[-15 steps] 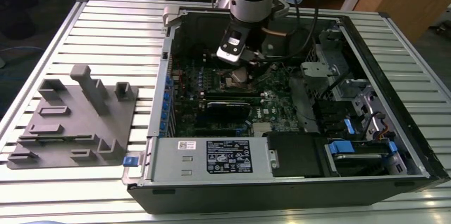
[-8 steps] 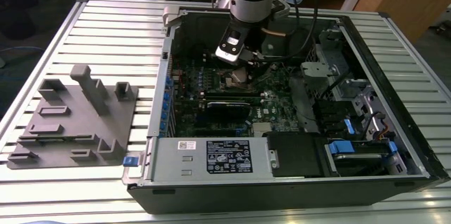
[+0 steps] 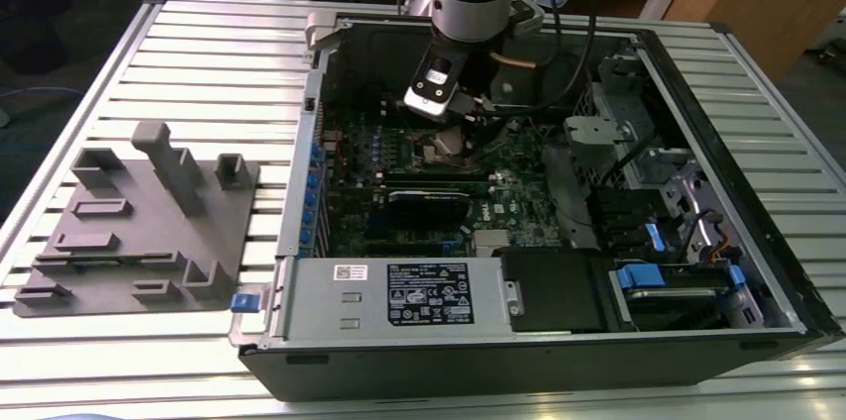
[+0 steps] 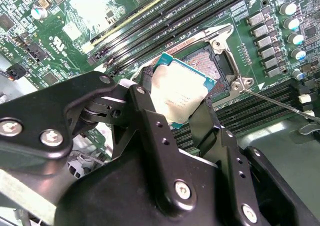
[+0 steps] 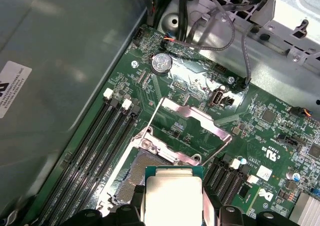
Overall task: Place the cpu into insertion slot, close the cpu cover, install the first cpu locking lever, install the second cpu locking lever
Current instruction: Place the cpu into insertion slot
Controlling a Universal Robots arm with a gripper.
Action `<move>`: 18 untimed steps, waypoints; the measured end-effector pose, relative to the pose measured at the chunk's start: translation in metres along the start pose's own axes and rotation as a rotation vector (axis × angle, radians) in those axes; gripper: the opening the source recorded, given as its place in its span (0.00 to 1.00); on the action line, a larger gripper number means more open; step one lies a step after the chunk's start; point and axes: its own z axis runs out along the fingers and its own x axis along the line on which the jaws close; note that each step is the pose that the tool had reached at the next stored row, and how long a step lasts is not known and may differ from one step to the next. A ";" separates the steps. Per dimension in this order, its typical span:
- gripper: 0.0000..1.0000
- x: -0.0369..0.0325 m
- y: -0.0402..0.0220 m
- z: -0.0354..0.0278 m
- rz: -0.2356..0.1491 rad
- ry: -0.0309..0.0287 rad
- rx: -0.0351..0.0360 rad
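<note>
In the exterior view the gripper (image 3: 451,120) is hanging inside the open computer case (image 3: 740,192), just above the insertion slot (image 3: 443,147) on the far part of the green board. In the second wrist view its fingers (image 4: 150,121) are pinching the cpu (image 4: 177,94) by opposite edges, leaving its underside free to seat. In the first wrist view the cpu cover (image 5: 190,112) is standing open, exposing the socket.
</note>
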 end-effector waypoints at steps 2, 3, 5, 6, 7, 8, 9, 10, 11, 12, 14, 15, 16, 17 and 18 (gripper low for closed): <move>0.54 0.0000 0.0000 0.0000 0.000 0.0000 0.0000; 0.54 0.0000 0.0000 0.0000 0.001 0.0000 0.0000; 0.54 0.0000 0.0000 0.0002 0.006 -0.0005 0.0001; 0.54 0.0000 0.0000 0.0003 0.012 -0.0009 0.0003; 0.54 0.0000 0.0000 0.0005 0.020 -0.0015 0.0005; 0.54 0.0000 0.0000 0.0007 0.029 -0.0023 0.0007; 0.54 0.0000 -0.0001 0.0009 0.042 -0.0033 0.0011; 0.54 0.0000 -0.0001 0.0011 0.056 -0.0044 0.0014; 0.54 0.0000 -0.0001 0.0013 0.071 -0.0056 0.0019; 0.54 0.0000 -0.0001 0.0015 0.086 -0.0068 0.0024; 0.54 0.0001 -0.0001 0.0019 0.121 -0.0096 0.0033; 0.54 0.0001 -0.0002 0.0022 0.139 -0.0109 0.0037; 0.54 0.0001 -0.0002 0.0023 0.156 -0.0123 0.0042; 0.54 0.0001 -0.0002 0.0025 0.174 -0.0137 0.0047; 0.54 0.0001 -0.0002 0.0027 0.192 -0.0151 0.0051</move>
